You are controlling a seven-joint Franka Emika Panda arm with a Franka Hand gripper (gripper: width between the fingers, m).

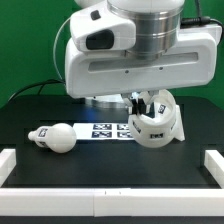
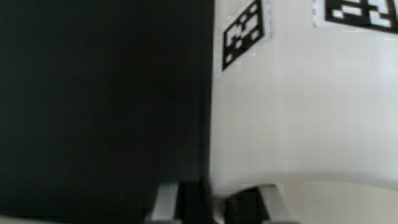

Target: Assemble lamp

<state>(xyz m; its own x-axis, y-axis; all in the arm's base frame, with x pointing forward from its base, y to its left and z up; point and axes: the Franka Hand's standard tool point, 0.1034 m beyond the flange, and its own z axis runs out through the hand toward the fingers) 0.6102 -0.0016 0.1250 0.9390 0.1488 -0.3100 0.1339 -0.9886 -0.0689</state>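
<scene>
Closest to your wrist camera are the fingers (image 2: 173, 202) of the gripper (image 2: 214, 204). They are set narrow, and the edge of the shade (image 2: 302, 120) runs down between them. One finger lies over the white wall, the other over the dark side. The pads are closed on the shade's wall, so treat the grip as confirmed.

In the exterior view, the shade hangs tilted from the gripper above the tabletop (image 1: 120, 165), toward the exterior view's right and just beside the marker board (image 1: 105, 130). The gripper is down at the shade's rim. The bulb (image 1: 57, 137) lies on its side at the board's other end, well apart from the shade. The base is partly in view behind the shade; the arm (image 1: 130, 40) hides the back of the tabletop.

Your main risk is the hold itself. A pinch on one side of a thin, tapered wall is off-centre, so if you lift further, the shade may swing, tilt or slide out of the fingers. The bulb is round and would probably roll if anything nudges it.
</scene>
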